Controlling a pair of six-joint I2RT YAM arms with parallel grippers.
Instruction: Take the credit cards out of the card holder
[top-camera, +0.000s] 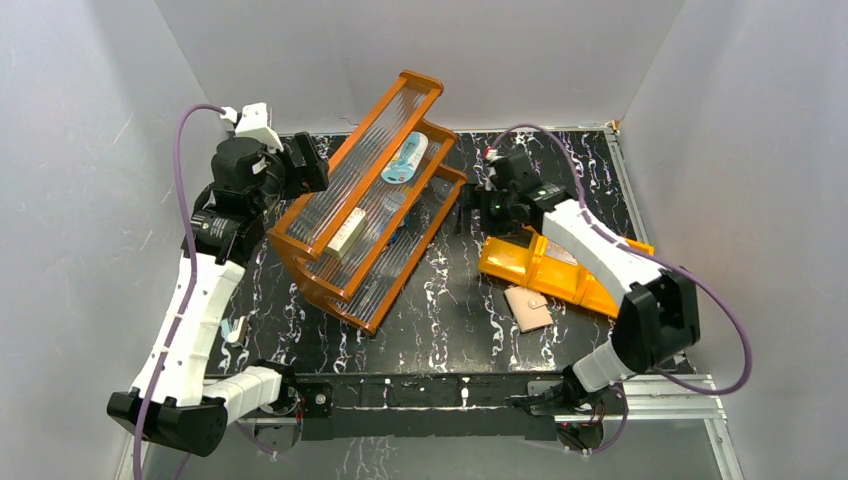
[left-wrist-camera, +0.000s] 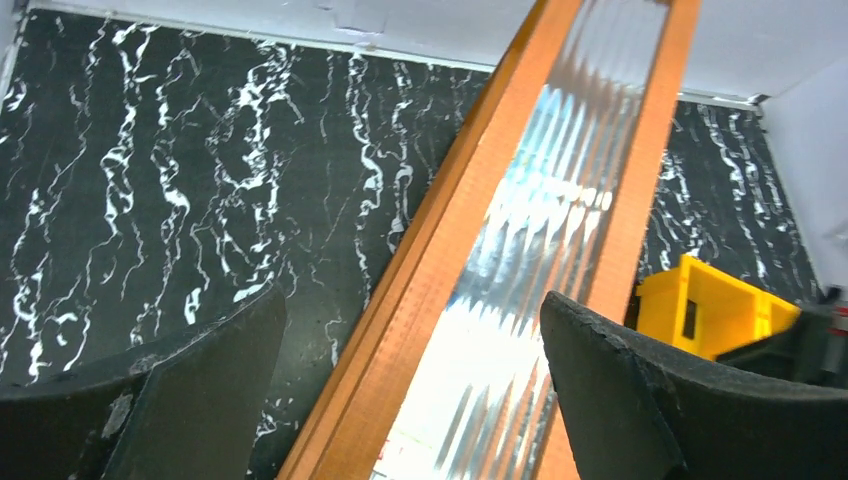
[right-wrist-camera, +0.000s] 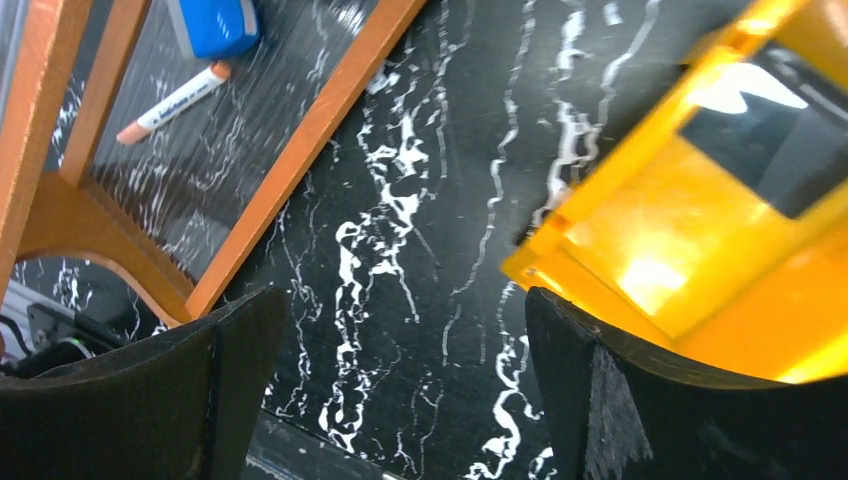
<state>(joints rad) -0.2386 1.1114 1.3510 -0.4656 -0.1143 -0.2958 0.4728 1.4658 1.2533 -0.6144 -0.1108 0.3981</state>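
Observation:
The card holder (top-camera: 527, 307) is a small beige folded wallet with a tab. It lies shut on the black marbled table, just in front of the yellow tray. No credit cards show. My left gripper (top-camera: 308, 166) is far from it at the back left, open over the top rail of the orange rack (left-wrist-camera: 420, 300), with nothing between its fingers (left-wrist-camera: 200, 390). My right gripper (top-camera: 468, 208) hangs open over bare table (right-wrist-camera: 400, 260) between the rack and the tray, behind the card holder and empty. Neither wrist view shows the card holder.
An orange rack (top-camera: 370, 210) with ribbed clear shelves stands tilted in the middle and holds a blue-white bottle (top-camera: 405, 160), a pale box (top-camera: 343, 238) and a marker (right-wrist-camera: 175, 100). A yellow tray (top-camera: 560, 270) lies under the right arm. White walls close in the table.

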